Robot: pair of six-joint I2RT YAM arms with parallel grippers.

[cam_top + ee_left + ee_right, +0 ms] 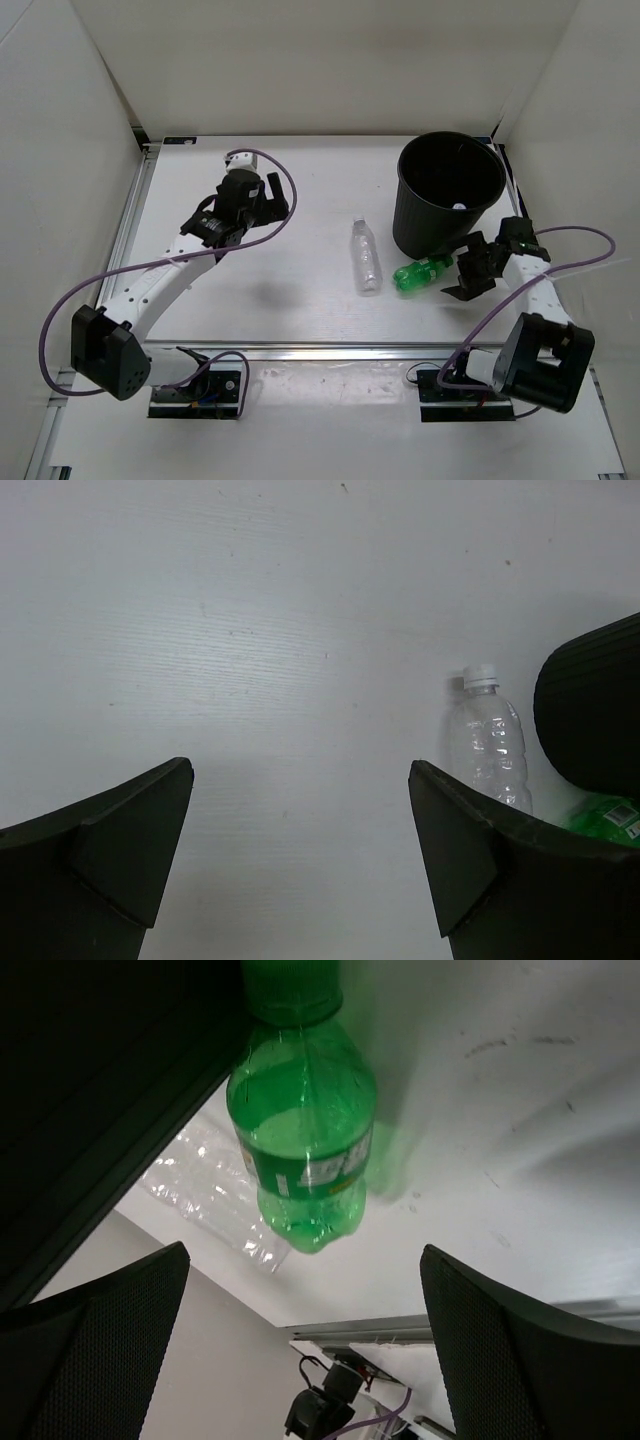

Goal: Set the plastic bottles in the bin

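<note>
The job looks only partly done. Two bottles lie out on the table: a clear bottle with a white cap, on its side near the middle, and a green bottle, also lying down, just beside the foot of the bin. Inside the bin a small white spot shows low down; it might be a cap, but I cannot tell.

The right gripper hangs close over the green bottle with its jaws spread wide, holding nothing. The left gripper is also spread and empty, well apart from both bottles.

The green bottle is see-through with a label band and looks uncrushed; the clear one is ribbed and looks empty.
</note>
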